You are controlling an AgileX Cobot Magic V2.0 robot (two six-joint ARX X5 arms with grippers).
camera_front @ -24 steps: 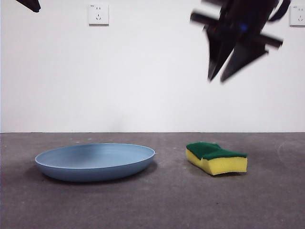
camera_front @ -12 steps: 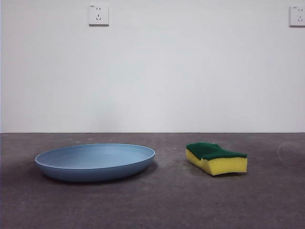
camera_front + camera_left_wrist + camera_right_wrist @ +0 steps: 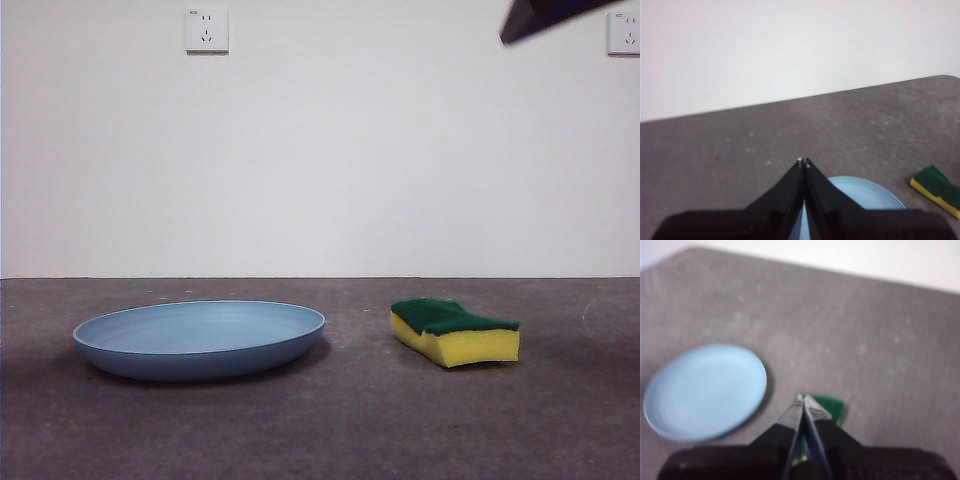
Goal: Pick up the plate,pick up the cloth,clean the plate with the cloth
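Note:
The light-blue plate (image 3: 200, 338) lies flat on the grey table, left of centre. To its right rests the cloth (image 3: 455, 332), a yellow sponge with its green face up, apart from the plate. My right gripper (image 3: 803, 399) is shut and empty, high over the cloth (image 3: 834, 408), with the plate (image 3: 705, 390) off to one side. A black tip (image 3: 540, 15) at the front view's top right corner is probably this gripper. My left gripper (image 3: 803, 161) is shut and empty, held high over the plate (image 3: 865, 194). The cloth (image 3: 939, 186) shows off to the side in that view.
The white wall behind carries one outlet (image 3: 206, 30) at upper left and another outlet (image 3: 625, 32) at upper right. Bare grey table (image 3: 330, 430) runs in front of and between plate and cloth.
One second ago a gripper hung large at the upper right, with a tip at the top left. Both then left the view. Now only a black tip shows top right. Plate and cloth have not moved.

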